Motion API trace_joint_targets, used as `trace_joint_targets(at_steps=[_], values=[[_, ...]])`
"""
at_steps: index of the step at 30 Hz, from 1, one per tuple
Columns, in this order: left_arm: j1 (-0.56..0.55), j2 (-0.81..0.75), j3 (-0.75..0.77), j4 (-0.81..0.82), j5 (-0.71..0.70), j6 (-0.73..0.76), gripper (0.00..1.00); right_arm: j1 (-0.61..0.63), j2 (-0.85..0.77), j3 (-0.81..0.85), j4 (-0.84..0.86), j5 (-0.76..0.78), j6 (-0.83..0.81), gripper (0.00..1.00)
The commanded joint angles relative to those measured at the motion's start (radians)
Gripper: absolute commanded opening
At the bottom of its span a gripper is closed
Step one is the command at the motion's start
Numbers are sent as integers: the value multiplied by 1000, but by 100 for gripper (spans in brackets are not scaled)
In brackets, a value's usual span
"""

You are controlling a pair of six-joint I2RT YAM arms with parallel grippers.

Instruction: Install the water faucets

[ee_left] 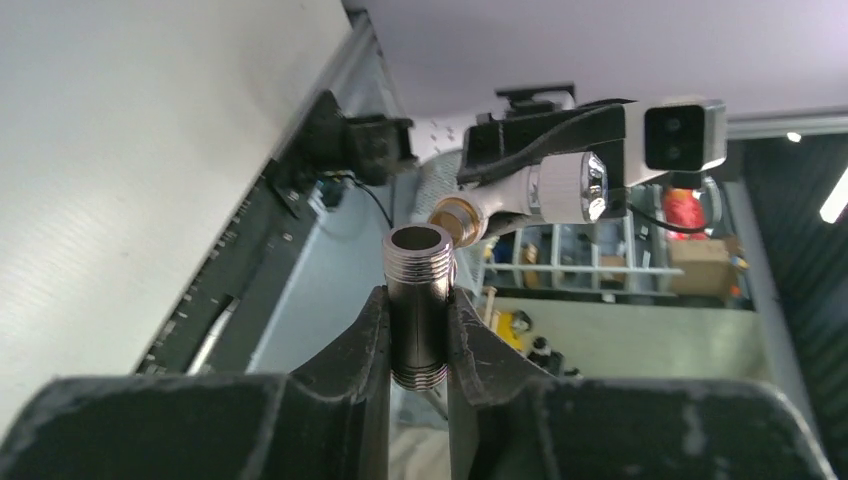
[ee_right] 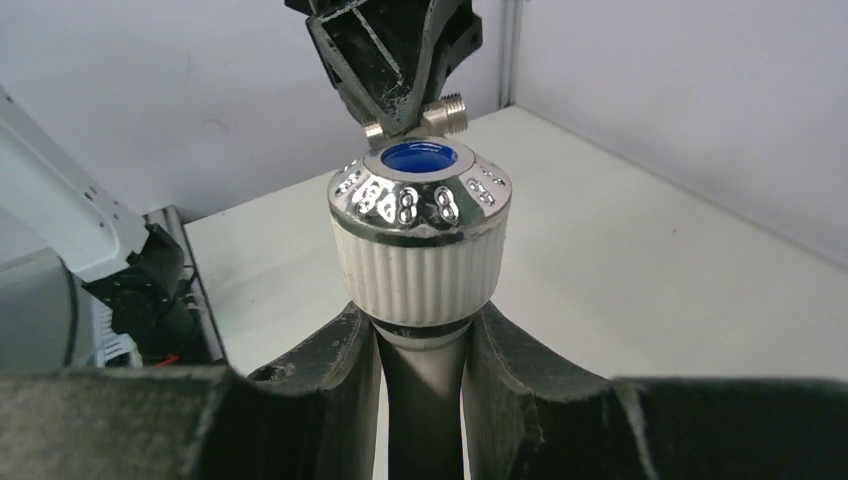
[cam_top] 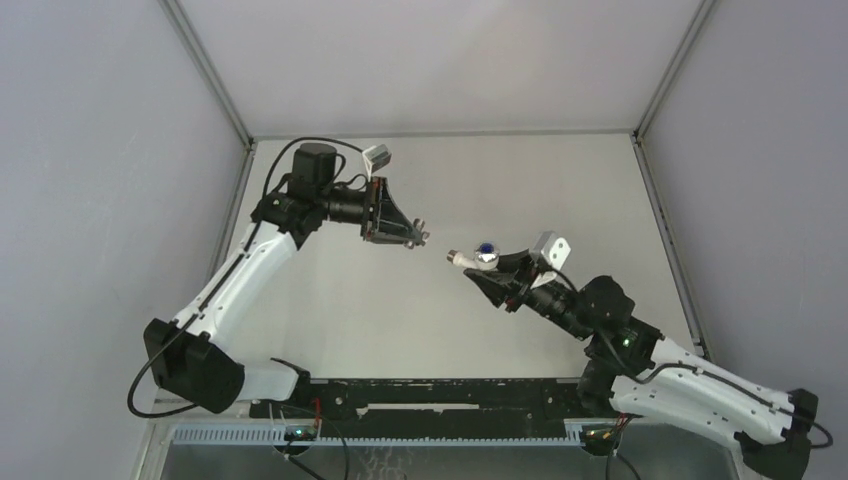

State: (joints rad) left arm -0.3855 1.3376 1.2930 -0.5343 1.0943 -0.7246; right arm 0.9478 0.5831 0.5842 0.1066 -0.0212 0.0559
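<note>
We see the fitting (ee_left: 418, 270) pinched in our left hand (ee_left: 418, 310), the tap (ee_right: 420, 235) gripped by its stem in our right hand (ee_right: 422, 335), the two parts near but apart

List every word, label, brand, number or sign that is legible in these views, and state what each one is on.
No text reads plainly in any view.
Raised marks on the chrome rim of the white tap, around its blue cap: they resemble figures but are too distorted to read.
Grey fitting: bare threads, no marking visible.
Cardboard box beyond the table, left wrist view: too blurred to read.
</note>
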Motion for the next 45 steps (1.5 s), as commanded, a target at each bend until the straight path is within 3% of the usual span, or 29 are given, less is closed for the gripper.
trace_joint_targets(at_steps=[1,3,10,13,16,22,32,45], values=[[0,-85,-56,36,208,-97,0,176,33,-40,254,300,-323,0],[-1,-116,-84,35,211,-99,0,257,38,-81,350,373,-441,0],[-4,-227,-214,15,261,-21,0,414,-12,-108,305,453,-666,0],[-11,-253,-223,-79,183,112,0,507,7,-114,274,529,-827,0],[-30,-256,-225,-113,159,156,0,559,45,-154,373,621,-1003,0],[-57,-244,-225,-198,203,161,0,641,27,-165,387,606,-1001,0],[-70,-234,-188,-184,248,82,0,861,18,-158,413,636,-1099,0],[-100,-202,-129,-181,292,125,0,871,168,-180,631,612,-1260,0]])
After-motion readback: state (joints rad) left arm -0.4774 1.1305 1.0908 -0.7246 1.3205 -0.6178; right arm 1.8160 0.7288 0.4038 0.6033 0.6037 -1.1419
